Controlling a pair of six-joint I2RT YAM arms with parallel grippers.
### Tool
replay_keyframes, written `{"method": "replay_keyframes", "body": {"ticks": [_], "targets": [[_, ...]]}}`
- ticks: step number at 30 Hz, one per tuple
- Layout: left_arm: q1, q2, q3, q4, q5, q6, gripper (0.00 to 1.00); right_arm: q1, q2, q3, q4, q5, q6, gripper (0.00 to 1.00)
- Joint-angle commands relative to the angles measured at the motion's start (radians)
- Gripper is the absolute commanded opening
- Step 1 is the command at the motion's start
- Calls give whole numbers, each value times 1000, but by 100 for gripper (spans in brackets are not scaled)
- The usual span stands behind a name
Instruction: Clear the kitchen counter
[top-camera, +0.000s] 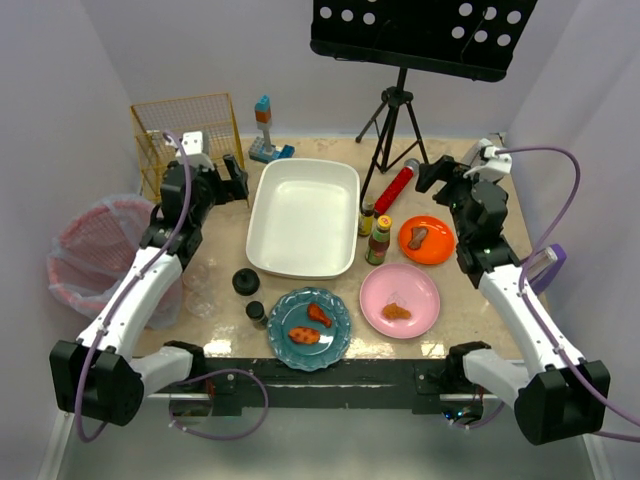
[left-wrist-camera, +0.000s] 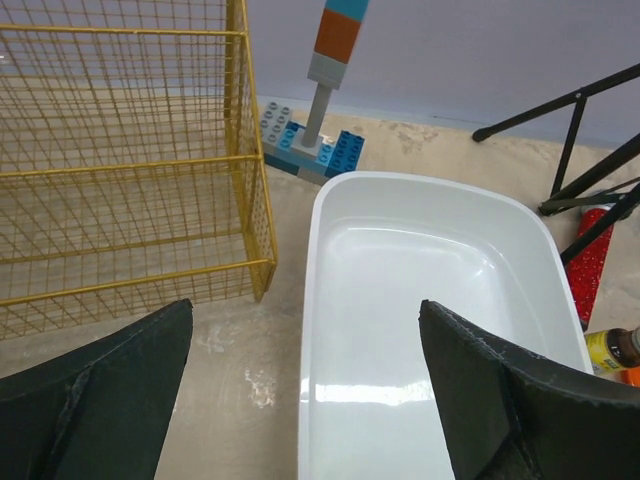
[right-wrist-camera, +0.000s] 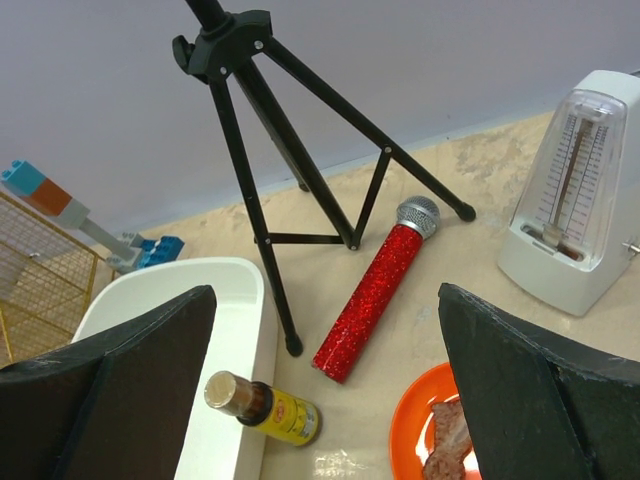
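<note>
Table (top-camera: 225, 250) spans the whole workspace in front of both arm bases, nothing cleared yet by the look of it. White tub (top-camera: 303, 215) sits mid-table and is empty.

Left end effector (left-wrist-camera: 305, 400): fingers wide apart, holding nothing. It hovers over the tub's far-left rim, with the wire basket (left-wrist-camera: 130, 170) just to its left.

Right end effector (right-wrist-camera: 325, 400): fingers wide apart too, nothing in them. It hangs over the far-right corner.

Key relation: the red microphone (right-wrist-camera: 372, 295) lies flat, directly ahead of and below the right end effector. Its long axis runs diagonally, head toward the far right, tail toward the tub. Right arm is clearly nearer; the left has the tub in between.

Also on the right side: sauce bottle (right-wrist-camera: 262, 407) touching or just beside the tub wall, orange plate (top-camera: 427, 240), pink plate (top-camera: 400, 300), metronome (right-wrist-camera: 575, 190).

Blue plate (top-camera: 309, 328) and two black lids (top-camera: 246, 282) sit near the front, closer to the left arm.

My read: the left arm moves first; the right arm can take the microphone later, with the wrist turned across that diagonal.
</note>
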Motion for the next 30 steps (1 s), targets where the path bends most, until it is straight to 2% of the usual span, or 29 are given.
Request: {"method": "replay_keyframes", "body": {"ticks": [1, 4, 10, 15, 20, 21, 22, 25, 28, 30], "targets": [[38, -5, 31, -64, 18, 3, 100, 0, -38, 44, -11, -46, 24, 98], [54, 21, 54, -108, 45, 2, 100, 0, -30, 49, -18, -66, 17, 98], [75, 172, 212, -313, 98, -3, 100, 0, -32, 47, -27, -66, 17, 98], [75, 161, 220, -271, 231, 41, 99, 0, -35, 49, -36, -66, 18, 98], [74, 112, 231, -246, 254, -3, 97, 0, -30, 54, -41, -66, 30, 98], [60, 123, 252, -267, 277, -6, 92, 0, -28, 57, -45, -63, 35, 98], [21, 141, 289, -312, 236, 0, 89, -2, -27, 58, -48, -58, 41, 98], [-179, 192, 398, -442, 45, 26, 85, -3, -13, 61, -60, -41, 62, 98], [-273, 131, 348, -343, 97, -6, 79, 0, 4, 70, -77, -40, 81, 98], [-308, 82, 301, -270, 145, -37, 80, -2, 11, 80, -91, -43, 87, 98]]}}
